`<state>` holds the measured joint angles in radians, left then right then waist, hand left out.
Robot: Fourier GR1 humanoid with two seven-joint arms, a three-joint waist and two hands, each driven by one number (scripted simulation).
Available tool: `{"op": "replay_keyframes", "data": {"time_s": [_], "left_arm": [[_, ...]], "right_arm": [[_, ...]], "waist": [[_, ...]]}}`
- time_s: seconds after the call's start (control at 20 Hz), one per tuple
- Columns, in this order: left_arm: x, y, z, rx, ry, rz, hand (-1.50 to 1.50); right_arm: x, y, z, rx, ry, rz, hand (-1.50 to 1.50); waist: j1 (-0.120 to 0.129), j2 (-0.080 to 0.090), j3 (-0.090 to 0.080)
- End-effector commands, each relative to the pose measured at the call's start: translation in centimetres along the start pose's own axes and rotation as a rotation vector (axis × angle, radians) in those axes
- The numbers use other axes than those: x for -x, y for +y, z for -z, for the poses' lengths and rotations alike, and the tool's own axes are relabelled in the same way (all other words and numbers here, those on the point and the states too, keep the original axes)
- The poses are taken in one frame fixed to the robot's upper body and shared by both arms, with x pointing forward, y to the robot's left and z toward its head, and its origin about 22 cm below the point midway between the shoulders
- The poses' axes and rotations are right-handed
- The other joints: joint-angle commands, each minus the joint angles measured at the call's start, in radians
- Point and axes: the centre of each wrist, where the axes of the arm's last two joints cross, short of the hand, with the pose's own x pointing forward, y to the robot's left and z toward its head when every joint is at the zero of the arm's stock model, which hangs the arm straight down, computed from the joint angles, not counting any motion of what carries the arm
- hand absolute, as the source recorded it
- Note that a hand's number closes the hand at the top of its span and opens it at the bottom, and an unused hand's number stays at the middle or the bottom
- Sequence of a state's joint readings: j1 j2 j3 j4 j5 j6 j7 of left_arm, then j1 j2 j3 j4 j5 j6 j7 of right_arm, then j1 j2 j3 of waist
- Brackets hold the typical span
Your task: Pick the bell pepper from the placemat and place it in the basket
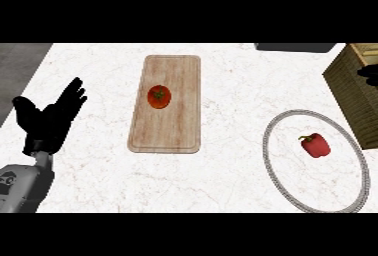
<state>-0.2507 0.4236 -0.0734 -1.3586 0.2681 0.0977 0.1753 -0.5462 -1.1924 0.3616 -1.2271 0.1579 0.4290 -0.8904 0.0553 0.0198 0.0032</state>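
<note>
Counter (229, 100): cutting board (181, 131), placemat (325, 177), basket (353, 95)

This is a kitchen. The counter (221, 170) has a white top veined like marble, and a wooden cutting board (181, 130) lies flat on it with a whole red tomato (159, 96) on its far half. To the right of the cutting board and nearer, well apart from it, a round placemat (267, 150) with a braided grey rim carries a red bell pepper (315, 145) with a green stem. Farther right of the cutting board, at the view's edge, stands a woven basket (354, 95). Beyond the cutting board and to its right, a dark slab (295, 47) sits at the counter's far edge; what it is cannot be told. Left of the cutting board, past the counter's corner, grey floor (22, 60) shows.
</note>
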Motion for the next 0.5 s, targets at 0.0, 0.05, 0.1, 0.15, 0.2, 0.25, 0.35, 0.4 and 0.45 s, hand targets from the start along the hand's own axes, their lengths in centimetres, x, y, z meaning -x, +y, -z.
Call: {"op": "replay_keyframes", "data": {"time_s": [0.0, 0.05, 0.1, 0.15, 0.2, 0.25, 0.35, 0.4, 0.45], "left_arm": [[-0.7, -0.2, 0.3, 0.019, -0.011, 0.002, 0.0], [0.1, -1.2, 0.4, 0.019, -0.017, 0.006, 0.0], [-0.6, 0.0, 0.6, -0.002, 0.001, -0.001, 0.0], [0.5, 1.0, 0.0, 0.005, 0.019, 0.002, 0.0], [-0.3, -0.2, 0.7, -0.004, 0.002, 0.006, 0.0], [-0.7, 1.4, 0.1, -0.003, 0.015, 0.015, 0.0], [-1.3, 0.0, 0.8, -0.002, 0.008, -0.002, 0.0], [0.0, 0.7, 0.4, 0.008, 0.016, 0.013, 0.0], [-1.0, -0.3, 0.9, -0.011, 0.004, 0.014, 0.0]], "right_arm": [[2.3, 1.3, -1.1, -0.023, -0.17, 0.16, -1.5], [2.9, 3.1, 0.0, -0.04, -0.173, 0.159, -1.5], [3.0, 5.1, 1.1, -0.037, -0.207, 0.169, -1.5], [3.5, 5.9, 1.2, -0.039, -0.193, 0.17, -1.5], [3.5, 6.4, 2.3, -0.053, -0.209, 0.174, -1.5], [4.0, 6.5, 1.1, -0.028, -0.215, 0.179, -1.5], [4.6, 9.1, 3.2, -0.01, -0.222, 0.2, -1.5], [4.8, 7.7, 3.5, -0.009, -0.223, 0.213, -1.5], [4.7, 9.7, 5.7, -0.007, -0.234, 0.225, -1.5]], "waist": [[0.006, 0.002, 0.0], [0.009, 0.006, 0.0], [-0.007, -0.002, 0.0], [-0.007, -0.004, -0.001], [-0.009, -0.004, -0.001], [-0.009, -0.007, 0.0], [-0.01, -0.005, 0.0], [0.0, -0.003, -0.001], [-0.001, -0.003, -0.001]]}}
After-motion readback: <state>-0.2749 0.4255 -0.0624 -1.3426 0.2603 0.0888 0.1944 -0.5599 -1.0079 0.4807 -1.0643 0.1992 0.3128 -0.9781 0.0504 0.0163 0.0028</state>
